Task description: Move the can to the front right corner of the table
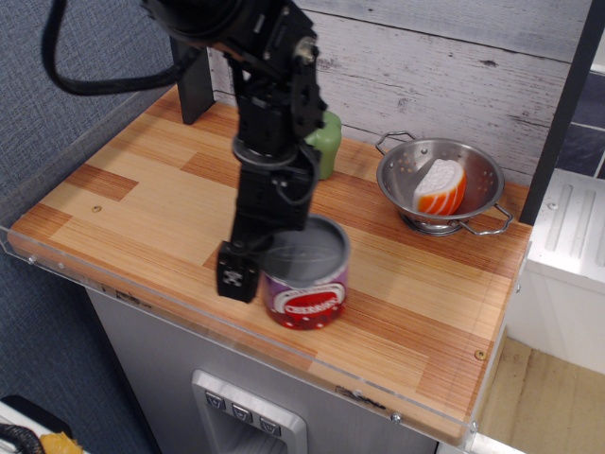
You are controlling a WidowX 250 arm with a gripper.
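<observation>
The can, a short wide tin with a grey lid and a purple-and-red "CHERRIES" label, stands upright near the front edge of the wooden table, about at its middle. My black gripper comes down from above and is open against the can's left rim, one finger outside its left wall, the other hidden behind the arm. The can's base looks close to the planks; touching or slightly lifted I cannot tell.
A green bell pepper stands at the back, partly hidden by the arm. A steel colander with an orange-and-white item inside sits at the back right. The table's clear plastic rim runs along the front. A dark post stands at the back left.
</observation>
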